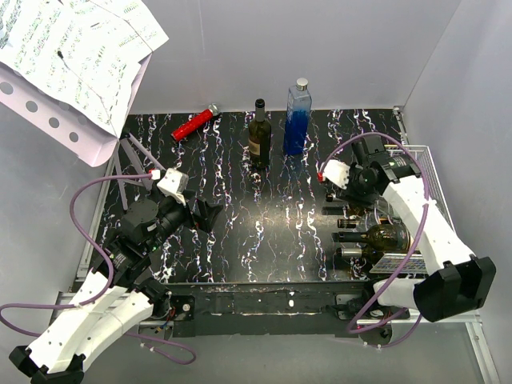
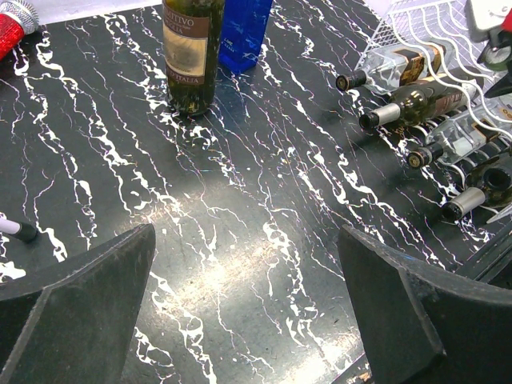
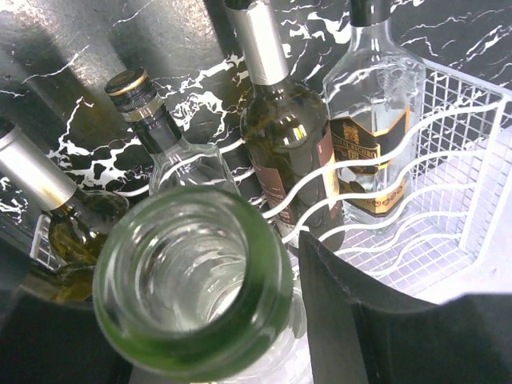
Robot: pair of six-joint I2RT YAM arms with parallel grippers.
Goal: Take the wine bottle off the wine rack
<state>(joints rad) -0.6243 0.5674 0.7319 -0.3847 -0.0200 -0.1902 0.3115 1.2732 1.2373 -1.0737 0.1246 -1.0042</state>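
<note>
Step 1 of 2, grasp: your right gripper (image 3: pixel 204 312) clamps the wine bottle (image 3: pixel 192 272) by its neck, right side; left gripper (image 2: pixel 248 304) gapes. Next: lift clear of wine rack (image 3: pixel 448 200).

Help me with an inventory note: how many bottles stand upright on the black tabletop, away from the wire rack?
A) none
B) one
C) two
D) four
C: only a dark wine bottle and a blue bottle stand upright at the back, while the red object to their left lies flat.
</note>
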